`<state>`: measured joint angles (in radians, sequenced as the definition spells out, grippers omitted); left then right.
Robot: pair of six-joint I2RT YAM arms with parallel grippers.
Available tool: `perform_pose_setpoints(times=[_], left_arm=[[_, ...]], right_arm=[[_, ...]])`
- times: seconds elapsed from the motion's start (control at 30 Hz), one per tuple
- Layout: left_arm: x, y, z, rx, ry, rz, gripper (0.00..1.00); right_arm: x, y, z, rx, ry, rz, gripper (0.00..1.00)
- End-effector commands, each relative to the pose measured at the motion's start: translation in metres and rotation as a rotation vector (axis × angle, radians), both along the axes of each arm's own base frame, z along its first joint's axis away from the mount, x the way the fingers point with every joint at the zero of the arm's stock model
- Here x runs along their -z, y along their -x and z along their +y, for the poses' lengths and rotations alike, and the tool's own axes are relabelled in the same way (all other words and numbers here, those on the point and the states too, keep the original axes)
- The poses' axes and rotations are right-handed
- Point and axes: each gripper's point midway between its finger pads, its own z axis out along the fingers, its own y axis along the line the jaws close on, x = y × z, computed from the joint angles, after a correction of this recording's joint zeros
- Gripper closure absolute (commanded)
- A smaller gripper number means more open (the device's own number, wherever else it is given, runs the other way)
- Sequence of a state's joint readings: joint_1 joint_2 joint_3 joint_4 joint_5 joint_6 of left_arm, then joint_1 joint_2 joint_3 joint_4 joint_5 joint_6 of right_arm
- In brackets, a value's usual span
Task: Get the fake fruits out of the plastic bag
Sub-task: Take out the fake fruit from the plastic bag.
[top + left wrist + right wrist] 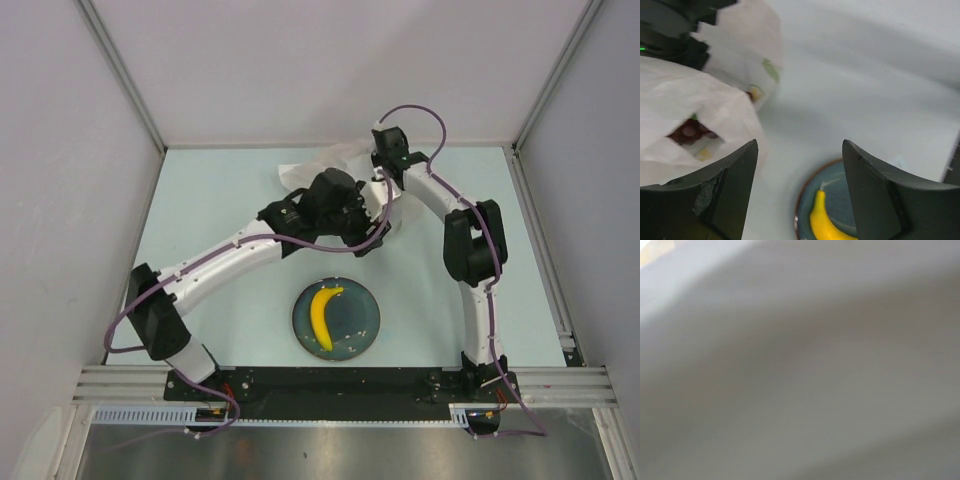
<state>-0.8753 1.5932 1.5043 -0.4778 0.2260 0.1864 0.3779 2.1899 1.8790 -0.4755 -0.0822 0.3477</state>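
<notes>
The yellow banana (322, 315) lies on the round dark blue-grey plate (358, 330); both also show in the left wrist view, the banana (826, 225) on the plate (805, 210). The wrinkly white plastic bag (310, 168) lies at the back. In the left wrist view the bag (685, 100) gapes, and the dark red grape bunch (690, 131) shows inside with a yellowish piece (705, 153) beside it. My left gripper (800, 142) is open and empty, next to the bag and above the table. My right arm's wrist (392, 150) reaches into the bag; its fingers are hidden and its camera shows only white plastic (800, 360).
Grey walls enclose the pale table (220, 200) on the left, back and right. The left arm (240, 250) stretches diagonally across the table's middle. The right arm's elbow (472, 240) stands at the right. A black rail (330, 385) runs along the near edge.
</notes>
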Motion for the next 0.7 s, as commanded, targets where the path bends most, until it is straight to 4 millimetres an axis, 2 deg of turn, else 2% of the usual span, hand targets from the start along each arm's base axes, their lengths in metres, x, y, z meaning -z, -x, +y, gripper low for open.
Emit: perform_pose_setpoints(times=[0.0, 0.1, 0.2, 0.33, 0.43, 0.47, 0.5, 0.57, 0.67], left_arm=[[0.002, -0.070, 0.014, -0.280, -0.082, -0.231, 0.26], [0.019, -0.095, 0.021, -0.375, -0.148, -0.296, 0.25], [0.038, -0.107, 0.017, -0.379, -0.214, -0.315, 0.25], [0.055, -0.106, 0.014, -0.359, -0.240, -0.277, 0.31], [0.059, -0.102, 0.015, -0.327, -0.238, -0.244, 0.62], [0.060, -0.101, 0.017, -0.317, -0.239, -0.225, 0.89], [0.058, -0.103, 0.020, -0.334, -0.231, -0.214, 1.00], [0.048, -0.110, 0.031, -0.360, -0.198, -0.195, 1.00], [0.021, -0.123, 0.049, -0.407, -0.132, -0.183, 1.00]], right_arm=[[-0.070, -0.008, 0.008, 0.002, -0.105, -0.151, 1.00], [-0.072, -0.004, 0.007, 0.001, -0.111, -0.148, 1.00], [-0.073, -0.002, 0.007, 0.002, -0.119, -0.146, 1.00], [-0.075, -0.001, 0.004, 0.005, -0.120, -0.149, 1.00], [-0.077, -0.002, 0.001, 0.010, -0.120, -0.154, 1.00], [-0.078, -0.003, -0.001, 0.010, -0.118, -0.159, 1.00], [-0.079, -0.003, -0.002, 0.010, -0.116, -0.160, 1.00], [-0.084, 0.001, -0.003, -0.006, -0.110, -0.164, 1.00], [-0.095, 0.015, -0.008, -0.027, -0.098, -0.163, 1.00]])
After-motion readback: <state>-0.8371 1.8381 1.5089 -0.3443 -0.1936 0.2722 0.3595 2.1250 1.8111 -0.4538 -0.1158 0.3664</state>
